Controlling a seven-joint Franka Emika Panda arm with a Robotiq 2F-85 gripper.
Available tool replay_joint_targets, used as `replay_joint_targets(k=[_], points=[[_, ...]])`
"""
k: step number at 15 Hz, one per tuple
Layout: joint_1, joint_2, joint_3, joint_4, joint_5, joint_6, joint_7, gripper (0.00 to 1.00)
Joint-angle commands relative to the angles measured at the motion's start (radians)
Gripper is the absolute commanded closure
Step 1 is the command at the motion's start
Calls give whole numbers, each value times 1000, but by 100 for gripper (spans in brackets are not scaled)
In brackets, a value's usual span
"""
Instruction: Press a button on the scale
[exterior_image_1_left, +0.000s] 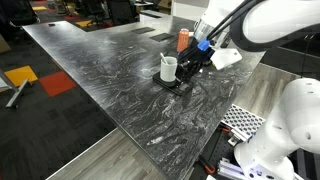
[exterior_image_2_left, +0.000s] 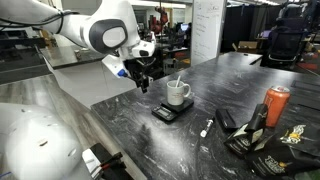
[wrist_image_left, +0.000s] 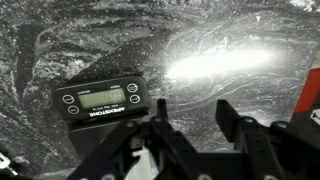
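Hand (wrist_image_left: 198, 128) is positioned near thin flat black digital scale (wrist_image_left: 103, 99) on dark marbled desk (wrist_image_left: 250, 50); fingers are spread, nothing gripped.

Glossy white rounded arm (exterior_image_2_left: 100, 35) carries a black gripper (exterior_image_2_left: 143, 88).

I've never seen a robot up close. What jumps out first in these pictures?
A big white robot arm bends over a dark marbled table, its tool hanging just beside a white cup. Right at the cup's foot lies a small black scale, seen close up in the wrist view. An orange container stands out farther along the table.
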Motion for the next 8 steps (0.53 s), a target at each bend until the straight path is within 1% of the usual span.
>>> replay_joint_targets(k=[1,4,5,8], points=[[-59,-3,10,-3,-42,-4,26,78],[-72,25,2,-3,-43,25,21,98],[-76,35,3,-3,-42,30,24,100],[-102,73,9,-3,-53,27,48,100]])
